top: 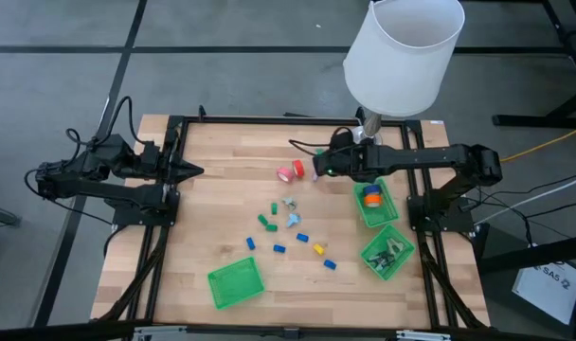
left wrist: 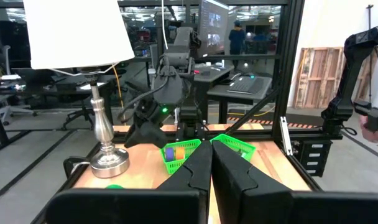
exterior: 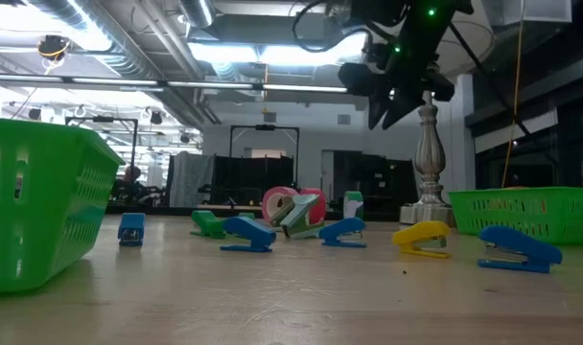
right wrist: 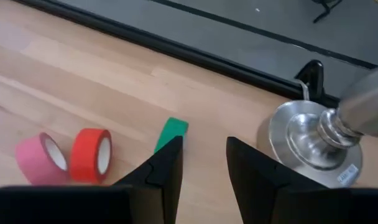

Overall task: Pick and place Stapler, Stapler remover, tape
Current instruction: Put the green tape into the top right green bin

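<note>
Red tape roll (right wrist: 92,155) and pink tape roll (right wrist: 37,160) stand on edge, touching, on bare table (top: 212,208) near the far edge, not yet binned. Your right gripper (right wrist: 201,163) hovers above, beside them, fingers parted, empty, probably lining up a pick. Nearest basket (top: 375,203) already holds tape. Left gripper (left wrist: 211,163) is clenched empty, parked at the left edge.

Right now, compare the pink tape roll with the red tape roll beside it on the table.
The pink tape roll is pale pink; the red tape roll is bright red-orange. In the right wrist view the pink roll lies farther from the lamp base, the red roll nearer. Both stand on edge side by side on the wood, look alike in size, and neither is gripped.
</note>
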